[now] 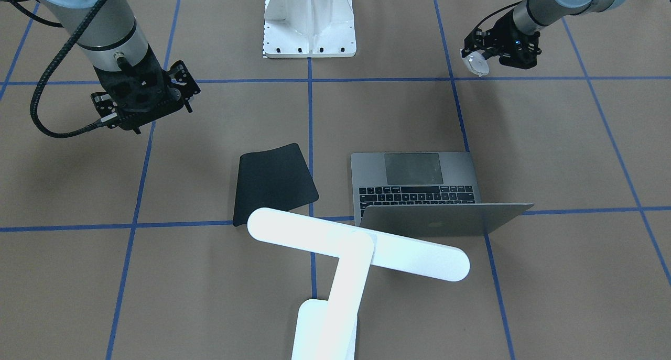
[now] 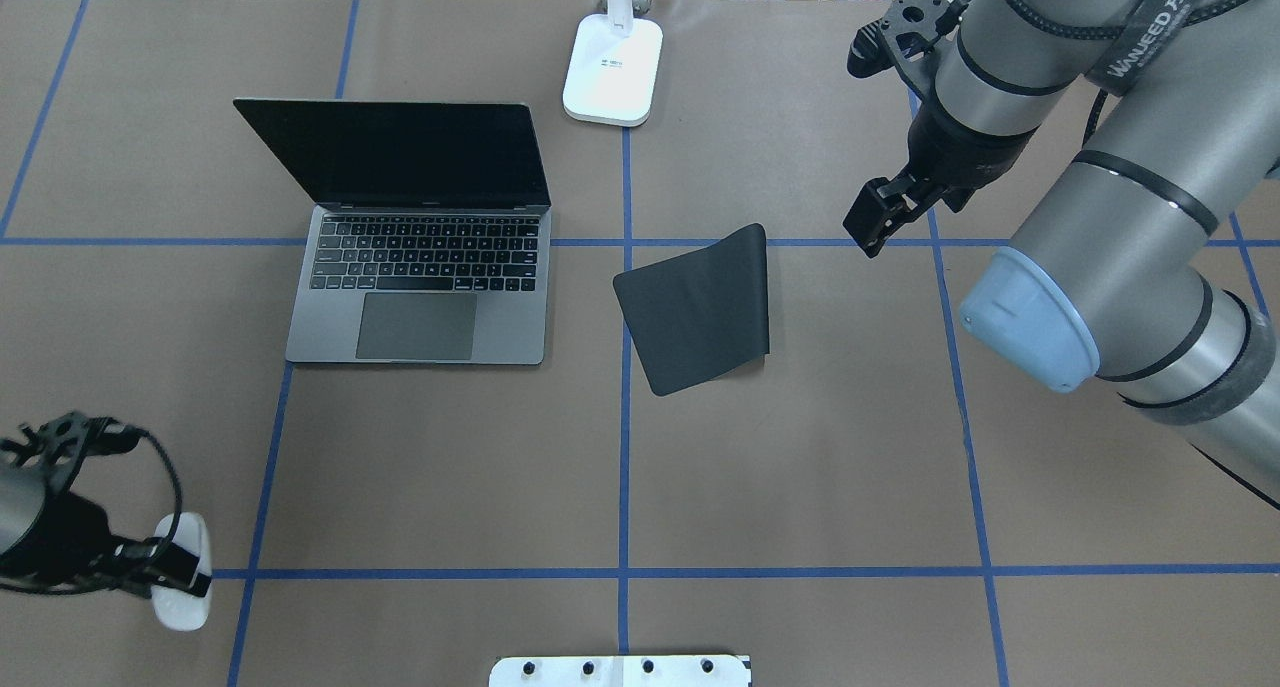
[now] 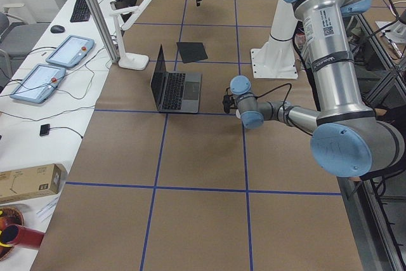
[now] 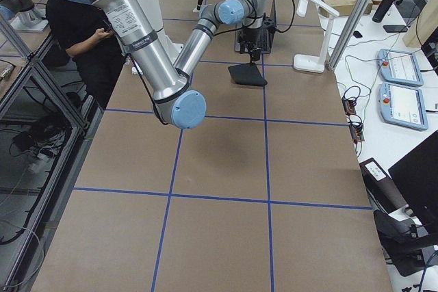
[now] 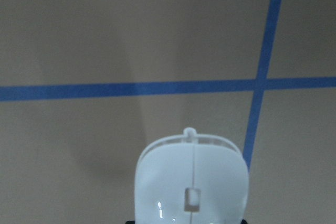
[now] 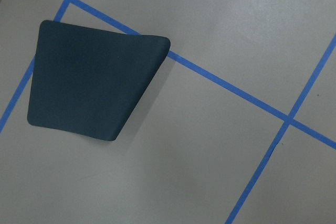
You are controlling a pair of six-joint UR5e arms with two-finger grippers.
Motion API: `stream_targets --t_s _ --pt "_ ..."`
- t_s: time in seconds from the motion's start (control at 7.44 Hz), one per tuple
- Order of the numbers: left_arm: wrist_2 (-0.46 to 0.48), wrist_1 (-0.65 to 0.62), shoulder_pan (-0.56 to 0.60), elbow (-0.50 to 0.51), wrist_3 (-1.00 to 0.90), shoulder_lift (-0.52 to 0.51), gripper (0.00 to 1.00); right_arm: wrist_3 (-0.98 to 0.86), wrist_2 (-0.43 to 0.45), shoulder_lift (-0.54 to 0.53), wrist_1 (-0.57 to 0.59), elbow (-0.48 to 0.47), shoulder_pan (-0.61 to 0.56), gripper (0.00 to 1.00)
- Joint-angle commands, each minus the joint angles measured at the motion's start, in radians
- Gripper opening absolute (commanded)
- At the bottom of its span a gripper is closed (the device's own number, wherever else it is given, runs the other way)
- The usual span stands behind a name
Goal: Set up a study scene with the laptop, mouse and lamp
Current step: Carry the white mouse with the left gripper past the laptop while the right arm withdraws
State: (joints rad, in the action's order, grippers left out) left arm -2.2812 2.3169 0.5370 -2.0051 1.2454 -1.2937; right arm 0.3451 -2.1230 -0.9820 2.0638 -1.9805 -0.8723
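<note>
Left gripper (image 2: pixel 175 570) has its jaws clamped on the mouse (image 2: pixel 183 607), and the open laptop (image 2: pixel 420 297) sits well away from them. Right gripper (image 2: pixel 868 229) hangs just beside the mouse pad (image 2: pixel 700 307). Can't tell if its jaws are apart. The lamp (image 2: pixel 612 67) is farther out.

1. Brown-papered table (image 2: pixel 800 447), marked with a blue tape grid (image 2: pixel 625 573).
2. White bench (image 3: pixel 19 131) along the far side: two tablets (image 3: pixel 71 51), black keyboard (image 3: pixel 80 7), cables.
3. Aluminium post (image 3: pixel 95 11), far edge.

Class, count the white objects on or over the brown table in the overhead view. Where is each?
3: the mouse, held in the left gripper, near left; the lamp, far edge, centre; the pedestal, near edge, centre. None appears hidden.
</note>
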Motion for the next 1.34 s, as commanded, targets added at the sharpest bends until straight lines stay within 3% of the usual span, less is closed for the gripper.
stream_targets --t_s 0.0,0.27,0.81,1.21 --pt "-0.078 -0.176 0.098 -0.024 -0.058 -0.131 0.60 -0.003 -0.002 -0.006 -0.001 0.002 -0.004 1.00" --pt "-0.084 -0.323 0.122 -0.037 -0.058 -0.272 0.58 -0.003 -0.003 -0.010 -0.001 0.003 -0.007 1.00" --pt "-0.080 -0.813 0.192 -0.024 -0.234 -0.640 0.58 -0.005 -0.005 -0.026 -0.002 0.006 -0.022 1.00" --pt "-0.075 -0.827 0.190 0.165 -0.234 -0.855 0.58 -0.072 -0.035 -0.024 -0.002 0.052 -0.097 1.00"
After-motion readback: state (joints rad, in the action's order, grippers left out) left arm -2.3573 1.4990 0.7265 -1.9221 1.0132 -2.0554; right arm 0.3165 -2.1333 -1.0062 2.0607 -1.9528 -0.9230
